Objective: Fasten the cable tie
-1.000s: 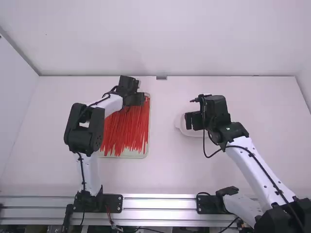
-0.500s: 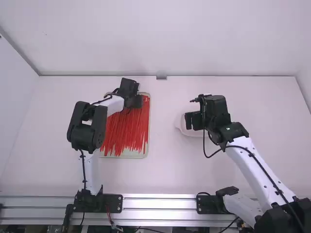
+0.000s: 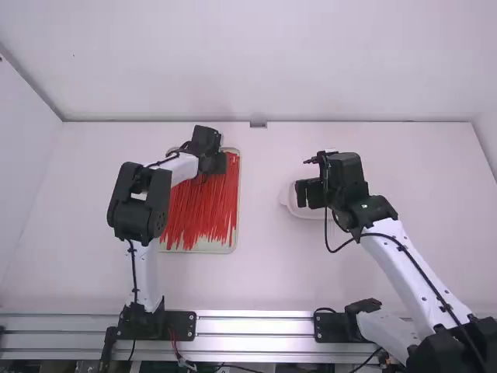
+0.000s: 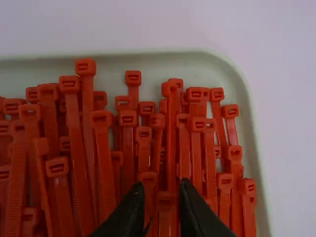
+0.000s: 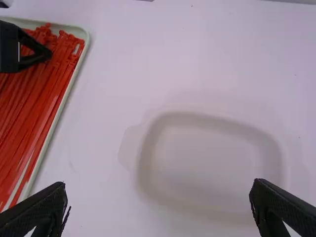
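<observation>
A heap of red cable ties (image 3: 203,206) lies on a pale green tray (image 3: 233,247) left of the table's middle. My left gripper (image 3: 210,161) is down at the tray's far end. Its own view shows the gripper (image 4: 162,207) pushed into the ties (image 4: 128,143), fingertips (image 4: 133,210) a narrow gap apart with tie straps between them. My right gripper (image 3: 311,194) hangs over a shallow white dish (image 3: 286,202), fingers spread wide. Its own view shows the right gripper (image 5: 158,212) open above the dish (image 5: 207,163), nothing held.
The tray's rounded far corner (image 4: 237,84) is just beyond the tie heads. From the right wrist, the tray rim (image 5: 54,118) and the left gripper (image 5: 19,47) are seen off to one side. Bare white table lies between tray and dish.
The left gripper shifted slightly and settled lower into the far end of the tie heap. The right arm has stayed still.
</observation>
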